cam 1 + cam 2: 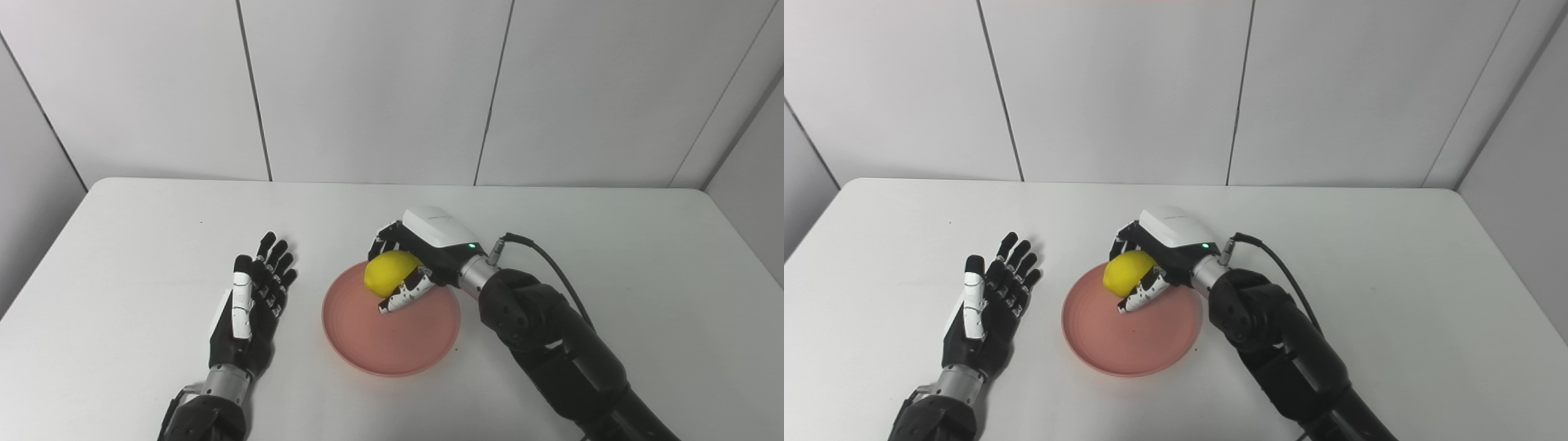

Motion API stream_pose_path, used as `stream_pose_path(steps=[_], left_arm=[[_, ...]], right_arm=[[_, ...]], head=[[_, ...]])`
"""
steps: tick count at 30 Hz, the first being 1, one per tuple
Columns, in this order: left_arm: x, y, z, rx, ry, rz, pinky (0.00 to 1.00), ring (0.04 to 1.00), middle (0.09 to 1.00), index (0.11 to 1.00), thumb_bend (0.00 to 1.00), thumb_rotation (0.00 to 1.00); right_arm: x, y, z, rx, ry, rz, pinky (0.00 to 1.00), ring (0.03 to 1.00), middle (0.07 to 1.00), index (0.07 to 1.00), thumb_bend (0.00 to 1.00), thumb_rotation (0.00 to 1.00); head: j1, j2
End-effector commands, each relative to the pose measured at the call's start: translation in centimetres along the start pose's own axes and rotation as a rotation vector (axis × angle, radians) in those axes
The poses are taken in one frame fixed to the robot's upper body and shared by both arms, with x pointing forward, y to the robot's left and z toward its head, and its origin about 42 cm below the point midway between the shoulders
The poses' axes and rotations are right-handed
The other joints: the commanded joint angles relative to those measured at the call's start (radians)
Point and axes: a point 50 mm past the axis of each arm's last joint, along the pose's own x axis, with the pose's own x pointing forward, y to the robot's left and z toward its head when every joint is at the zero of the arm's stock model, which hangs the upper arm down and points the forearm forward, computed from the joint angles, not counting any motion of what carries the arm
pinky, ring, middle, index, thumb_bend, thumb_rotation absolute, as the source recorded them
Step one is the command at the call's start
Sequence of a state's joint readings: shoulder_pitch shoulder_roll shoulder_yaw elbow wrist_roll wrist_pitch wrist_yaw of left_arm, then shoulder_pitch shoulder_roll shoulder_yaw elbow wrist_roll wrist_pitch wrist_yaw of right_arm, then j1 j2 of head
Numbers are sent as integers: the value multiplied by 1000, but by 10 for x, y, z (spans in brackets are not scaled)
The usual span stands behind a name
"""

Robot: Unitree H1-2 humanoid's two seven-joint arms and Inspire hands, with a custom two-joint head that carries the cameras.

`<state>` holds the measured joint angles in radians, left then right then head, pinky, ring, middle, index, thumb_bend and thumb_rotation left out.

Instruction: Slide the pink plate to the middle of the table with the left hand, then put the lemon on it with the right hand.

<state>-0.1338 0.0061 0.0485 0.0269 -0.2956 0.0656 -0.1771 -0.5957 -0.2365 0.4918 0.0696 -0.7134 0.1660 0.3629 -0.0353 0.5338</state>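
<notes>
One pink plate [392, 334], one lemon [390, 271], two hands, one table [122, 245]
</notes>
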Motion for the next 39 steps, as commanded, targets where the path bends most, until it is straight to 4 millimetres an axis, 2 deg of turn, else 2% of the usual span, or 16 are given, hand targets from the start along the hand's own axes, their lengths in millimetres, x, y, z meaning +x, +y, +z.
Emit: stream_pose_path(steps=[1, 8, 15, 28, 38, 39], left_arm=[[0, -5, -1, 0, 16, 8, 1000, 998, 1000, 1000, 734, 994], [1, -9, 0, 0, 13, 9, 1000, 998, 1000, 1000, 729, 1000], [1, -10, 3, -3, 9, 9, 1000, 994, 1000, 1000, 729, 1000], [1, -10, 4, -3, 7, 16, 1000, 992, 999, 1000, 734, 986], [1, -9, 6, -3, 10, 11, 1000, 998, 1000, 1000, 739, 987], [1, -9, 6, -2, 10, 11, 1000, 998, 1000, 1000, 740, 987]], right_arm=[[11, -16, 13, -48, -83, -76, 351, 432, 519, 491, 508, 138], [22, 5, 14, -41, -95, -50, 344, 425, 514, 492, 508, 135], [24, 18, 10, -33, -95, -50, 320, 403, 496, 491, 508, 132], [20, 37, 0, -42, -67, -53, 299, 389, 488, 491, 508, 131], [16, 42, -1, -57, -38, -66, 247, 341, 452, 490, 518, 147], [15, 42, -1, -64, -37, -66, 267, 362, 469, 490, 519, 149]], head=[[3, 1], [20, 5], [20, 14], [20, 25], [17, 30], [17, 30]])
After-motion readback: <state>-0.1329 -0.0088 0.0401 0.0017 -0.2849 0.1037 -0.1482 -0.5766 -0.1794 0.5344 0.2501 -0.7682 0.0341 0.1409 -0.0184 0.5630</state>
